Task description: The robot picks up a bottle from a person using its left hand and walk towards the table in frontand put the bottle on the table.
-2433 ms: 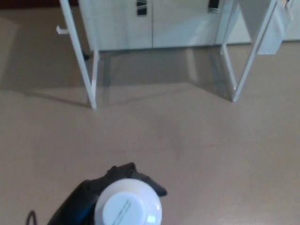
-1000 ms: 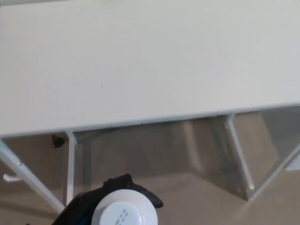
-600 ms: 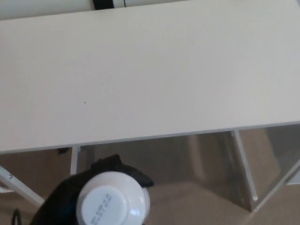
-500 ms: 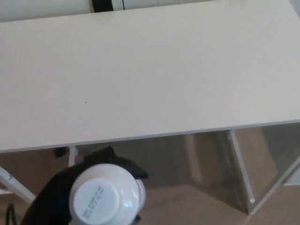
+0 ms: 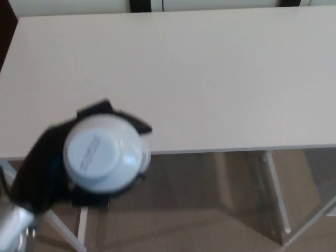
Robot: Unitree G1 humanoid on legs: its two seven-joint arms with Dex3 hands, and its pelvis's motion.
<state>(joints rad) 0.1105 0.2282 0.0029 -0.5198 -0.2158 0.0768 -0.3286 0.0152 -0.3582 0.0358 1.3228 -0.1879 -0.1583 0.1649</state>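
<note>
A white bottle [image 5: 103, 153] shows from above as a round cap, blurred by motion. My left hand [image 5: 50, 168] is shut on it, black fingers wrapped around its sides, at the lower left of the head view. Hand and bottle hang over the front edge of the white table [image 5: 210, 79], above its left part. How high the bottle is above the tabletop cannot be told. My right hand does not show.
White table legs [image 5: 276, 197] stand under the front edge at the right, with a brace at the lower left [image 5: 63, 233]. Beige floor shows below the table. White cabinets [image 5: 73, 6] line the wall behind it.
My left hand has lifted the bottle up and forward, from below the table edge to over it. The tabletop fills about as much of the view as just before.
</note>
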